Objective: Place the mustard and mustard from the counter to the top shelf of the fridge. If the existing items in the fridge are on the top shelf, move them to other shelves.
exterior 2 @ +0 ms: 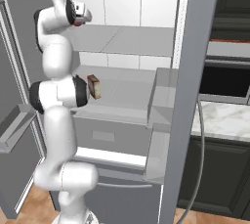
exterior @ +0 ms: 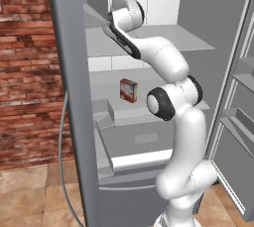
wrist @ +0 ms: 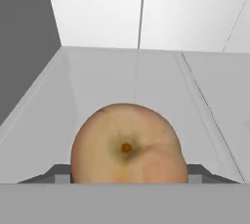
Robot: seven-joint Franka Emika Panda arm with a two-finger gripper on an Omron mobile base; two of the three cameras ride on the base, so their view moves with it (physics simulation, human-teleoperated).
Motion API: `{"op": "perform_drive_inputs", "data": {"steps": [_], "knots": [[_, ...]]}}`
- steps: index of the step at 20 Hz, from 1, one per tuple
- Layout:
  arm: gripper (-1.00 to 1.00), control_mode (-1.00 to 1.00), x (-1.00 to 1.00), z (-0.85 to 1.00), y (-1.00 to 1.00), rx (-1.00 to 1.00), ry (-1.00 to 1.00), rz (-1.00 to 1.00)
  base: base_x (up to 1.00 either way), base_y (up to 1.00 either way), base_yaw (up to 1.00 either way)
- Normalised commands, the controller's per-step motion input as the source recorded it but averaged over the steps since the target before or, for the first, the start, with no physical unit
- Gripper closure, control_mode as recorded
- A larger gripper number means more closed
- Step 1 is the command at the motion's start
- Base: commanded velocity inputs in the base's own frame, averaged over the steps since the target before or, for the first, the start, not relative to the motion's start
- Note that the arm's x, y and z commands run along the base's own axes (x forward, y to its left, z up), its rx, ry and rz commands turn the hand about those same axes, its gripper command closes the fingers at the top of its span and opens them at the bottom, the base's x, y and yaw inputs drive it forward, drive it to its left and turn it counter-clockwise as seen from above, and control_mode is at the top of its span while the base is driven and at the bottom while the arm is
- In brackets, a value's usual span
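In the hand view a round pale peach-coloured apple [wrist: 128,142] sits right between my fingertips, and my gripper [wrist: 128,175] is shut on it over the pale grey top shelf [wrist: 97,81] of the fridge. My hand [exterior 2: 81,14] reaches in at the left end of that shelf [exterior 2: 132,39], fingers hidden. The small box with a reddish picture front [exterior: 128,90] stands upright on the wide white shelf [exterior: 106,92] below; the right base view shows that box [exterior 2: 94,86] too. A strip of the marble counter [exterior 2: 225,118] lies at the right. Both mustard bottles are out of view.
The open fridge door [exterior: 69,97] stands close on the left of my arm, and the other door with its bins [exterior: 238,122] on the right. A grey drawer [exterior: 144,139] sits under the white shelf. The fridge's left wall [wrist: 24,47] is near my hand.
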Motion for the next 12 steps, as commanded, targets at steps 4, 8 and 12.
{"op": "perform_drive_inputs", "data": {"steps": [4, 8, 12], "knots": [[1.00, -1.00, -1.00, 0.02, -0.19, 0.07, -0.73, 0.00, 0.00, 0.00, 0.00], [1.00, -1.00, -1.00, 0.01, -0.36, 0.11, -0.75, 0.00, 0.00, 0.00, 0.00], [1.00, -1.00, -1.00, 0.03, -0.59, 0.11, -0.61, 0.00, 0.00, 0.00, 0.00]]}}
